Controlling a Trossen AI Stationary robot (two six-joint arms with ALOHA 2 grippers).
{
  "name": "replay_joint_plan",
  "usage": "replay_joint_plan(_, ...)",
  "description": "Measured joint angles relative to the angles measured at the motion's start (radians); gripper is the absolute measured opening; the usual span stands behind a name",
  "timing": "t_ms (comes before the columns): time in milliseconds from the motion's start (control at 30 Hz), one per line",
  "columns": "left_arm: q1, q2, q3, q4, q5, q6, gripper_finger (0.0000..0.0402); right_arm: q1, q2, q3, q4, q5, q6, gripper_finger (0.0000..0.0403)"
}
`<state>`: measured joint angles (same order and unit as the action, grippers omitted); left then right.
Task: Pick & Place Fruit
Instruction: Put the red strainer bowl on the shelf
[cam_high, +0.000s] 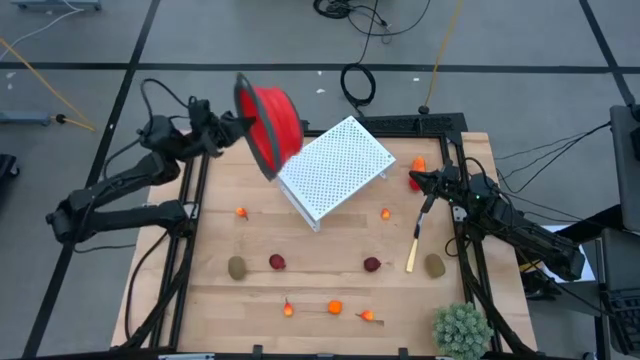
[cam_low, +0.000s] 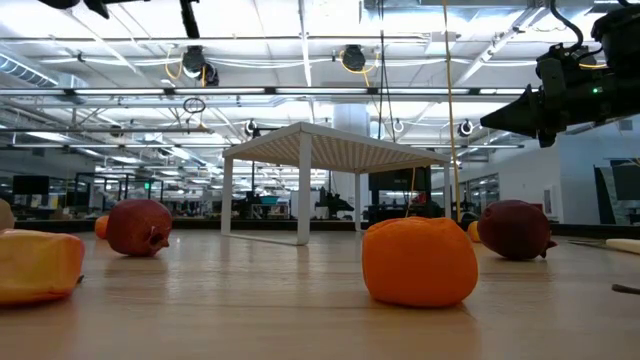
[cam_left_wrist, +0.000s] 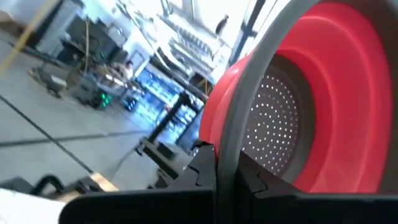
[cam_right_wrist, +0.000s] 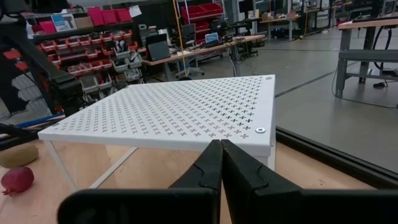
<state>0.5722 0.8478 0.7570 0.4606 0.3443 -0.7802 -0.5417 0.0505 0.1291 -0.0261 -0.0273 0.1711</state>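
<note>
My left gripper is shut on a red colander with a grey rim, held on edge above the table's far left. My right gripper is shut and empty, and hovers off the right end of the white perforated shelf. In the low view my right gripper is well above the table. A red-orange piece lies right by it. On the table lie two olive ovals, two dark red balls and several small orange pieces. My left gripper holds the colander by its grey rim, pinched between the two fingers, one on the red outer side and one on the perforated inner side. The colander is lifted clear of the table and stands on edge beyond the fingers.
A pale yellow stick lies near the right arm. A spiky green plant ball sits at the near right corner. The shelf stands on legs at the table's far middle. A black frame edges the table. Cables lie on the floor beyond.
</note>
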Motion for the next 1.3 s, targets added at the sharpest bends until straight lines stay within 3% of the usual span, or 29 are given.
replay_joint_plan(500, -0.083, 0.096, 0.001, 0.081, 0.019, -0.01, 0.0003, 0.0, 0.0, 0.0, 0.0, 0.0, 0.0, 0.0)
replay_joint_plan(667, -0.091, 0.095, 0.044, 0.054, -0.063, -0.042, 0.0004, 0.0, 0.0, 0.0, 0.0, 0.0, 0.0, 0.0)
replay_joint_plan(933, -0.097, 0.095, 0.162, -0.239, -0.287, -0.219, 0.0003, 0.0, 0.0, 0.0, 0.0, 0.0, 0.0, 0.0)
replay_joint_plan(1100, -0.097, 0.095, 0.215, -0.376, -0.341, -0.297, 0.0004, 0.0, 0.0, 0.0, 0.0, 0.0, 0.0, 0.0)
replay_joint_plan(1300, -0.108, 0.145, 0.338, -0.666, -0.377, -0.322, 0.0004, 0.0, 0.0, 0.0, 0.0, 0.0, 0.0, 0.0)
